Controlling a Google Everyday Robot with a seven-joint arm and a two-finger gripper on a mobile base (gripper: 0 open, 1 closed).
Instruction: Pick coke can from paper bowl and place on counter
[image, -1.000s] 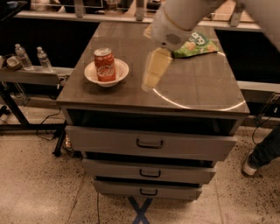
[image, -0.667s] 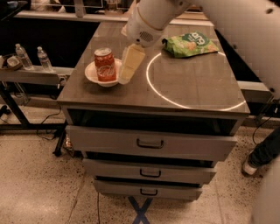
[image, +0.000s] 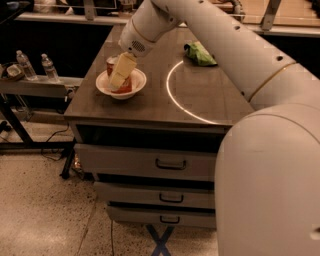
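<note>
The coke can stands upright in the paper bowl at the left side of the counter. It is red with a silver top and is mostly covered by the arm's end. My gripper, cream-coloured, reaches down from the white arm and sits right at the can, over the bowl. A thin white circle mark lies on the counter to the right of the bowl.
A green bag lies at the back right of the counter. Two clear water bottles stand on a lower shelf to the left. Grey drawers with dark handles are below. My large white arm fills the right side.
My gripper has moved left from over the circle mark to the bowl and now covers the can. The view has not shifted.
</note>
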